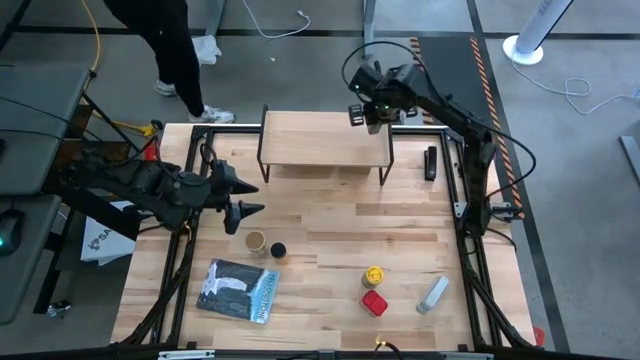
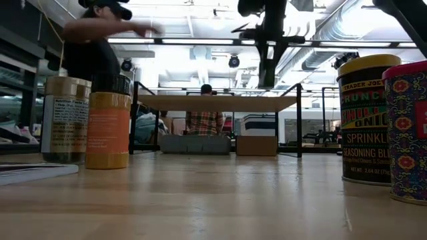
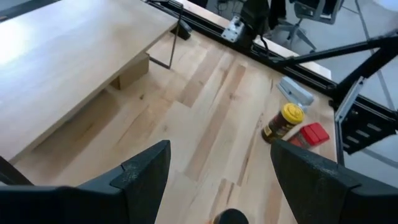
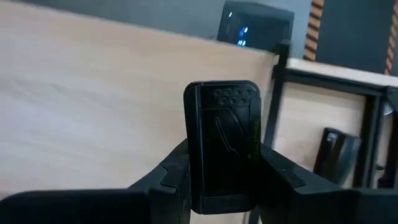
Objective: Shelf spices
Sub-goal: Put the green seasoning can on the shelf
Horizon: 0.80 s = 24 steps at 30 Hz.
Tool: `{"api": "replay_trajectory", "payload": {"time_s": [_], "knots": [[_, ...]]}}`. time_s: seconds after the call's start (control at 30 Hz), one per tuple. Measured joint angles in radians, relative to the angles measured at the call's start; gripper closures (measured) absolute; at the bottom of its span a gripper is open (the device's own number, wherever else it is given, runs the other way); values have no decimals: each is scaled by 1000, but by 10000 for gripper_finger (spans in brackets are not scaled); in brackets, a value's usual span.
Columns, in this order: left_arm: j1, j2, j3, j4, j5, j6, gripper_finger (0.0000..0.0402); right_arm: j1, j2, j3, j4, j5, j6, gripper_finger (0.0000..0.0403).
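The shelf (image 1: 320, 140) stands at the table's far edge on thin black legs. My right gripper (image 1: 372, 112) hovers over the shelf's right end, shut on the small black tin (image 4: 221, 146). My left gripper (image 1: 245, 197) is open at the table's left, above the tan cylinder (image 1: 255, 242) and the amber jar (image 1: 278, 250). The yellow jar (image 1: 373, 275) and the red tin (image 1: 374, 303) stand upright near the front right. The low view shows the shelf plank (image 2: 217, 103) with my right gripper (image 2: 267, 67) above it. My right gripper pinches the black tin between its two fingers, one finger (image 4: 171, 177) on each broad side of the tin. The fingers come from above, slanting down. The tin stands upright in the hold, lifted clear above the shelf's plank.
A tan cardboard cube (image 2: 257, 145) sits under the shelf. A grey bar (image 1: 432, 294) lies front right, a blue-grey case (image 1: 238, 290) front left, and a small black object (image 1: 430, 163) right of the shelf. A person (image 1: 175, 60) stands beyond the far left corner.
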<state>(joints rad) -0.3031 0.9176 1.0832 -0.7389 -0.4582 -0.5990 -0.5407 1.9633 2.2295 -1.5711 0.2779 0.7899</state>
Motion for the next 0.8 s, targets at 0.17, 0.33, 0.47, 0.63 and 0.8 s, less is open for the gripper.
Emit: {"api": "replay_trajectory", "payload": {"time_s": [0.17, 0.33, 0.47, 0.63, 0.8], "knots": [[10, 0, 0, 1, 1, 0, 129, 18, 30, 0, 0, -23, 20, 292], [10, 0, 0, 0, 11, 0, 129, 48, 36, 0, 0, -19, 71, 292], [10, 0, 0, 0, 36, 1, 129, 62, 36, -4, 1, -25, 120, 292], [8, 0, 0, -1, 69, 1, 129, 64, 33, -52, 1, -21, 183, 292], [-3, 0, 0, -2, 91, 1, 129, 66, 25, -94, -1, -34, 194, 284]]}}
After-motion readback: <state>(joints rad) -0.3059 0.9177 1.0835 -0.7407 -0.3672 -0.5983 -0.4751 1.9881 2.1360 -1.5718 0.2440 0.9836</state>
